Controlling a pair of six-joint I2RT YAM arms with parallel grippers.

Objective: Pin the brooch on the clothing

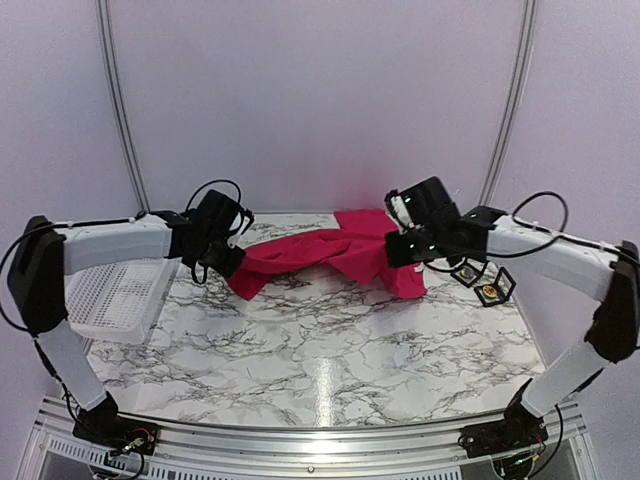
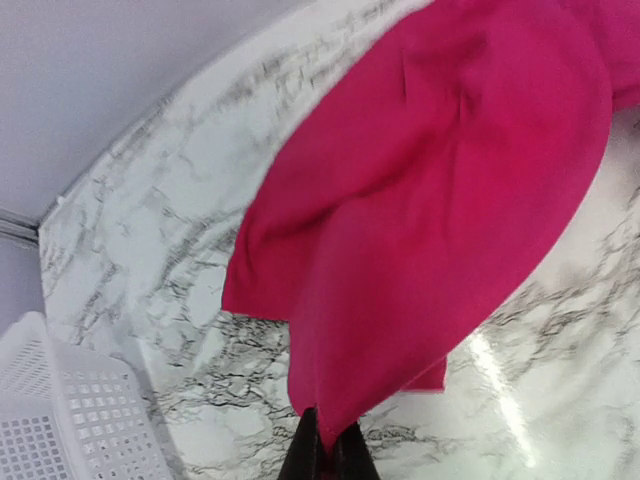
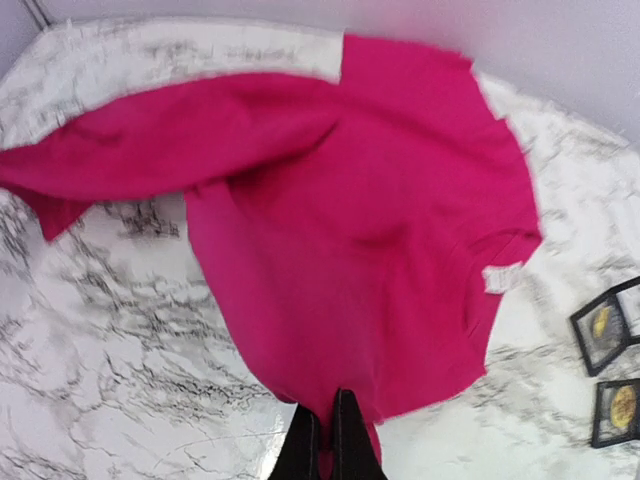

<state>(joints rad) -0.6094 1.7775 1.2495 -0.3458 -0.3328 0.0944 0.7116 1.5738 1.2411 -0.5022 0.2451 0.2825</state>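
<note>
**State.** T-shirt, crimson-pink, sits at the far side of the tabletop, strung between the two arms. Its middle sags and lies bunched on the marble, not flat.
- Left tool: jaws closed right down on a thin fold at one edge of the fabric.
- Right tool: also fully closed, pinching an edge at the opposite end. The white neck label shows off to its right.

**Risks (judged).**
1. Both pinches sit at the very margin of soft cloth. If the arms pull apart, the fabric could slide out of one tool and that side would drop.
2. The cloth is twisted and doubled over itself. Laid down like this it gives no single flat layer, so a pin could catch two layers or skew.
3. The black display cases lie close to the right arm and the right end of the shirt. A sweep of cloth or forearm could knock or cover them.
4. Both tools are occupied. One must let go before a brooch can be fetched, and the freed side may slump back into a heap.
5. The white mesh basket lies under the left forearm, so a low move there could clip it.

**Count.**
- T-shirt: 1
- Display cases: 2, each holding one gold piece, probably a brooch; too small to tell more
- Basket: 1
- Tools: 2, both gripping
</note>
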